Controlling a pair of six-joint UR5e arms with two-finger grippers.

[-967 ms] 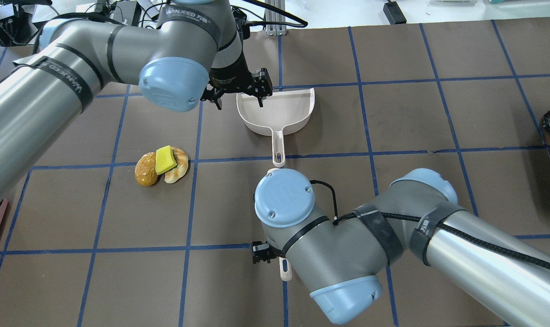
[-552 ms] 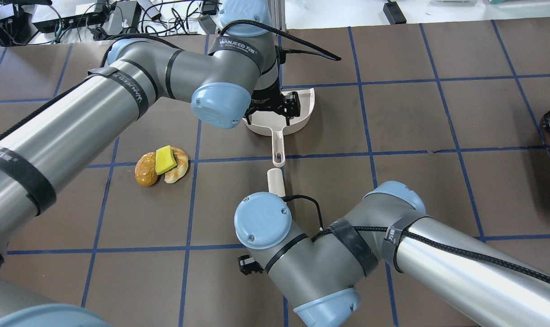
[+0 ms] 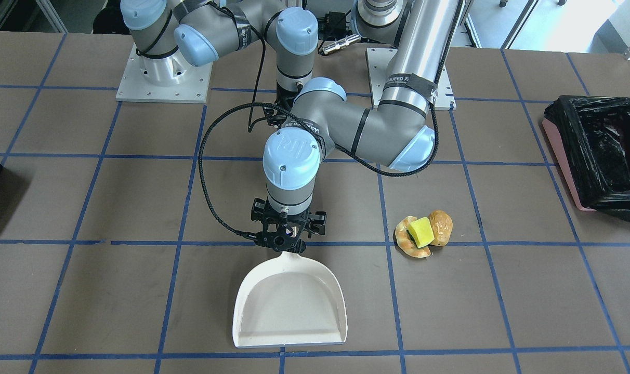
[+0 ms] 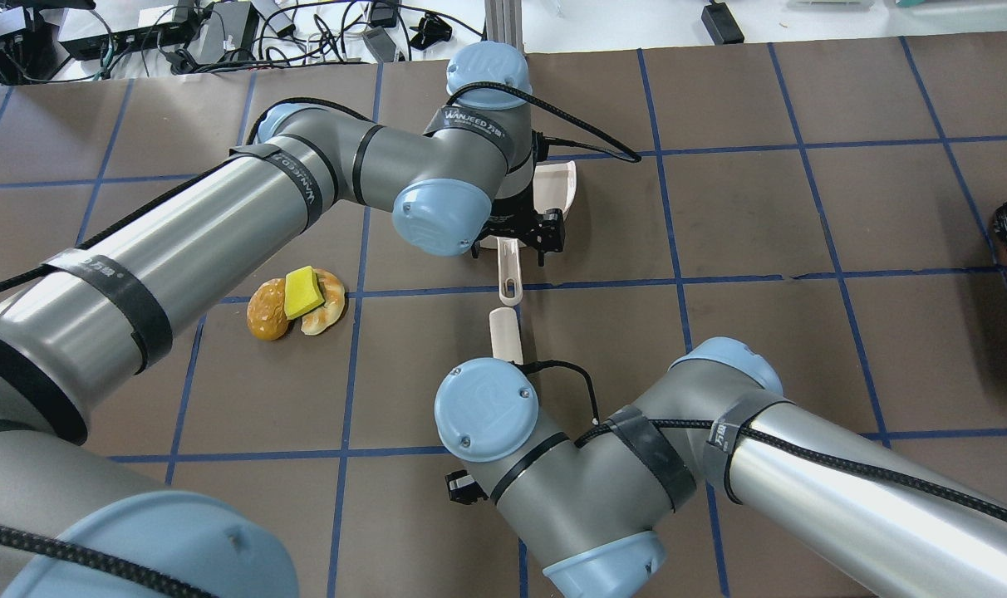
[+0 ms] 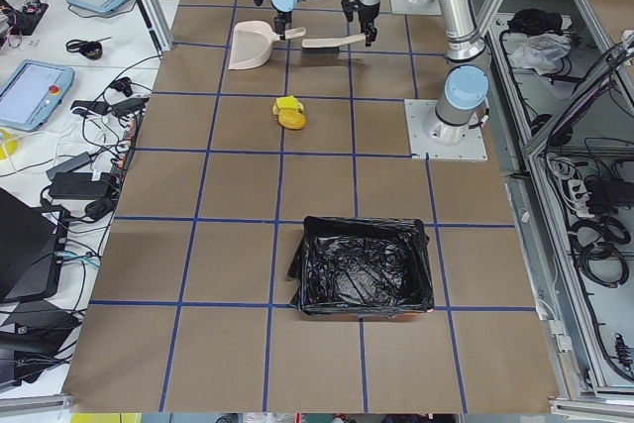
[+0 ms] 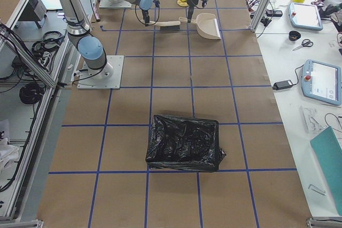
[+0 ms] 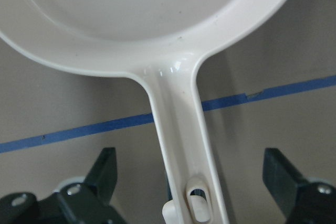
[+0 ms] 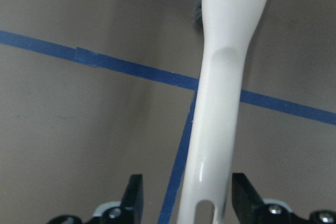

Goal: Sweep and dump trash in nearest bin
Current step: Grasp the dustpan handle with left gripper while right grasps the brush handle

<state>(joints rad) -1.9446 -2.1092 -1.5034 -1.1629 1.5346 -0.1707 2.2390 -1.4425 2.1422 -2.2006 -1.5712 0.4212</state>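
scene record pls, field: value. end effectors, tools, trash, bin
dustpan: empty, flat on table
brush: on table, bristle end facing dustpan handle
left end effector: open, straddling dustpan handle
right end effector: open, straddling brush handle
trash: three pieces clustered, unswept, on robot's left of dustpan
bin: pink, black bag, further left

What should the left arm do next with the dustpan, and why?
Probably close the left gripper on the dustpan handle. Its fingers stand open on either side of the handle without touching it, so the dustpan is not yet held, and the trash lies unswept.
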